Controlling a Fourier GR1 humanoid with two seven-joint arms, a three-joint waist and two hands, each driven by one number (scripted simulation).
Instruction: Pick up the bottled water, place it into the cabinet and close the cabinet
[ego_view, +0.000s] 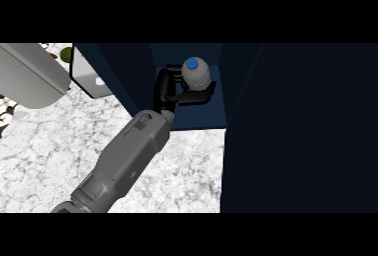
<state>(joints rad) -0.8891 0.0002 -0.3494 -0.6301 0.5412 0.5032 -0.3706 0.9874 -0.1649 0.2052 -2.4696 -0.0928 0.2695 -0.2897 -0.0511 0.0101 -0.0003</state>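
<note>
The bottled water (196, 73), clear with a blue cap, stands upright inside the dark-blue cabinet (193, 119), in its open compartment. My left hand (168, 87) reaches in from the lower left and is shut on the bottle. Its palm is on the bottle's left side and its fingers (198, 96) curl round the lower body, hiding that part. The grey left forearm (122, 160) crosses the counter toward the opening. A wide dark-blue cabinet panel (303, 130) fills the right side of the view. My right hand does not show.
A grey appliance (29, 75) sits at the top left beside a white object (92, 80) and a green item (66, 53). The white marble counter (44, 150) spreads around the forearm. The cabinet's left wall (118, 70) stands close to the wrist.
</note>
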